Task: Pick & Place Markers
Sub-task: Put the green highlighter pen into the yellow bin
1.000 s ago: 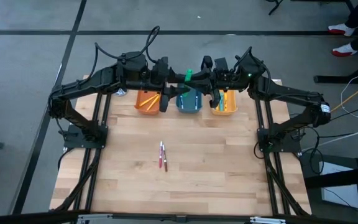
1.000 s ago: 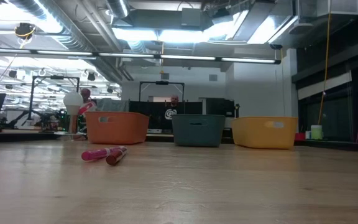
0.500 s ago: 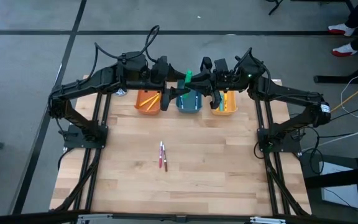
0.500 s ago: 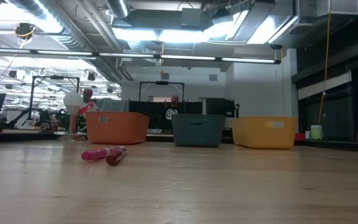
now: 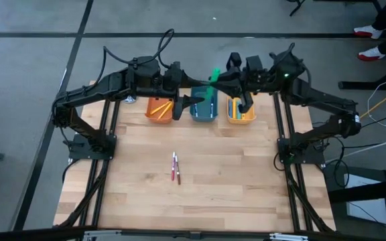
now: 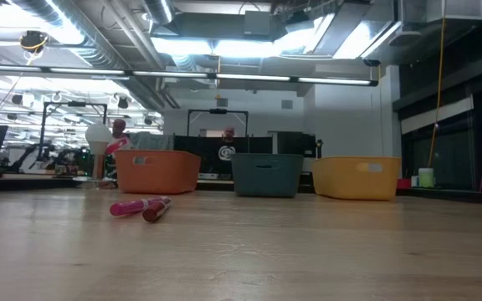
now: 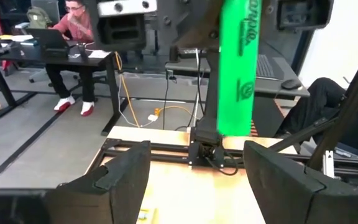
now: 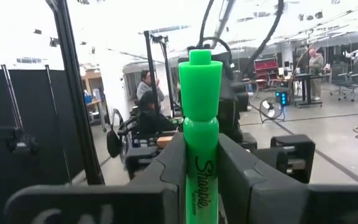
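Right gripper clamps green stick above teal bin; left gripper fingers apart beside it; two markers on table.

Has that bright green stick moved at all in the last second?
Yes. The green stick, held in the right gripper, has shifted rightward, from above the blue bin's middle to above its right edge.

Two matte black arms, boxy joint housings, mounted on black frame rails at table sides. Left arm at frame left, right arm at frame right. Black cables loop above shoulders, upper centre. Small green light on right wrist. Fingers broad, dark, flat-faced.
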